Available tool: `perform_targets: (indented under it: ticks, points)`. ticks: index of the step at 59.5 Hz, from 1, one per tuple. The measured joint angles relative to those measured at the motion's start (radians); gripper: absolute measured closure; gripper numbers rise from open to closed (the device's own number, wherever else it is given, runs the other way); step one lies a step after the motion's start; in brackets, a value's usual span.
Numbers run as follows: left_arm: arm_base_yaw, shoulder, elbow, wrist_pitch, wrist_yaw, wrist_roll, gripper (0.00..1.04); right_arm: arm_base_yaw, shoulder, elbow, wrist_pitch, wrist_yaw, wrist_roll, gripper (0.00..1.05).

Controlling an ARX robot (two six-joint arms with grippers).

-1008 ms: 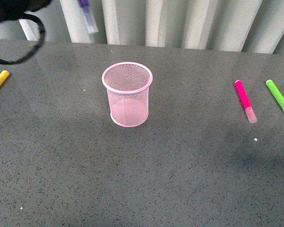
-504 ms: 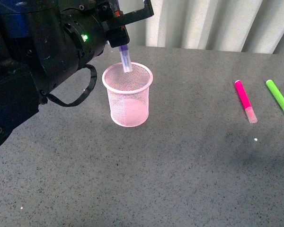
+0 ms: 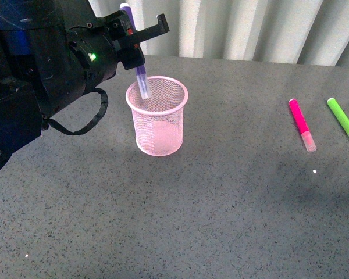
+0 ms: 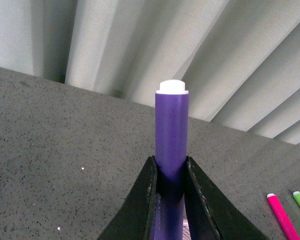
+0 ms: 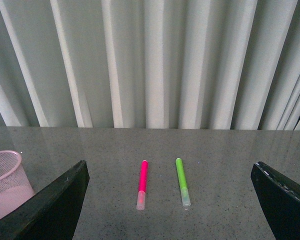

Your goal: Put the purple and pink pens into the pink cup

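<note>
The purple pen point(image 4: 171, 130) is being held firmly between the fingers of the left gripper point(image 3: 136, 57), and over the last half second it is being carried lower and toward the left side of the pink cup point(image 3: 158, 132). Its lower end is now being dipped just inside the rim, so release is judged close. The pink pen point(image 3: 299, 119) is being left flat on the table point(image 3: 221, 221), well apart, below the wide-spread right gripper point(image 5: 170, 170).
</note>
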State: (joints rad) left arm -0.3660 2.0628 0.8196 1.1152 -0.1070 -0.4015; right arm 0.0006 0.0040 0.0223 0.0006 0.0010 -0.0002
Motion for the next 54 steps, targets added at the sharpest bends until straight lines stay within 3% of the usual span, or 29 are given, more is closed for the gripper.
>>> perform_targets:
  ticks: [2, 13, 26, 35, 44, 54]
  points:
    - [0.000, 0.000, 0.000, -0.018, 0.004, -0.014, 0.92, 0.000, 0.000, 0.000, 0.000, 0.000, 0.000, 0.07]
    - [0.011, -0.026, -0.017, -0.066, 0.025, -0.032, 0.45, 0.000, 0.000, 0.000, 0.000, 0.000, 0.000, 0.07]
    - [0.041, -0.133, -0.062, -0.137, 0.021, -0.047, 0.07, 0.000, 0.000, 0.000, 0.000, 0.000, 0.000, 0.07]
    - [0.064, -0.286, -0.080, -0.388, 0.041, 0.047, 0.07, 0.000, 0.000, 0.000, 0.000, 0.000, 0.000, 0.07]
    - [0.113, -0.521, -0.127, -0.779, 0.106, 0.209, 0.07, 0.000, 0.000, 0.000, 0.000, 0.000, 0.000, 0.07]
    - [0.155, -0.689, -0.205, -0.873, 0.103, 0.303, 0.07, 0.000, 0.000, 0.000, 0.000, 0.000, 0.000, 0.07]
